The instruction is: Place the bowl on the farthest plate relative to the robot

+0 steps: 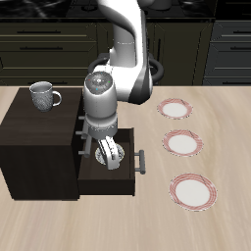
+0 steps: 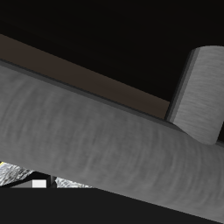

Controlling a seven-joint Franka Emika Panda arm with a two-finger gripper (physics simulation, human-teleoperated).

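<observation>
A: Where does the bowl [image 1: 111, 157] sit?
B: Right at the gripper [image 1: 110, 162], low inside the open drawer [image 1: 108, 178] of the dark cabinet [image 1: 37, 147].
A: Is the gripper clamped on it?
B: That cannot be told; the fingers show at the bowl, but not whether they grip it.
A: And the farthest plate [image 1: 193, 192]?
B: Well apart from the gripper on the tabletop [image 1: 230, 147]. The wrist view shows mostly grey surfaces and a sliver of speckle.

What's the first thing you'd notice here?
The big white arm reaching down into the open drawer of the dark cabinet. Then three striped plates in a row beside it on the table, and a grey mug on top of the cabinet.
</observation>
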